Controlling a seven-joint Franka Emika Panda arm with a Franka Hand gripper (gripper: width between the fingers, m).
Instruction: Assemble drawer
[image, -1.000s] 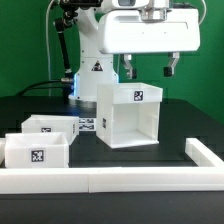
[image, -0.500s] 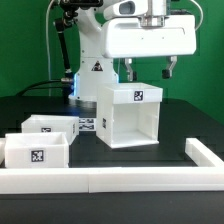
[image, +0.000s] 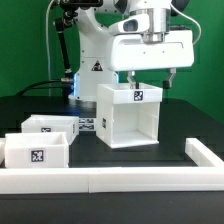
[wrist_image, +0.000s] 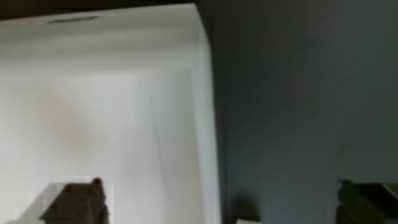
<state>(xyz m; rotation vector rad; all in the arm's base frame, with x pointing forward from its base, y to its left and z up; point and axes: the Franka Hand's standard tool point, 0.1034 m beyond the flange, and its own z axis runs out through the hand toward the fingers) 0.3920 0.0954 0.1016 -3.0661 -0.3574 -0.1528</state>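
Note:
A white open-fronted drawer case (image: 128, 122) with a marker tag on its top rim stands upright in the middle of the black table. My gripper (image: 150, 80) is open and empty just above the case's top. One finger is over the case and the other is beyond its wall on the exterior view's right. In the wrist view the gripper (wrist_image: 222, 205) straddles the edge of the case's white panel (wrist_image: 107, 110), with dark table beside it. Two small white drawer boxes (image: 48, 126) (image: 36, 150) sit on the exterior view's left.
A long white L-shaped rail (image: 130, 178) runs along the table's front and turns back on the exterior view's right. The marker board (image: 86, 124) lies flat behind the drawer boxes. The robot base (image: 92, 60) stands behind the case.
The gripper has come down towards the case's top. The case and the drawer boxes have not moved.

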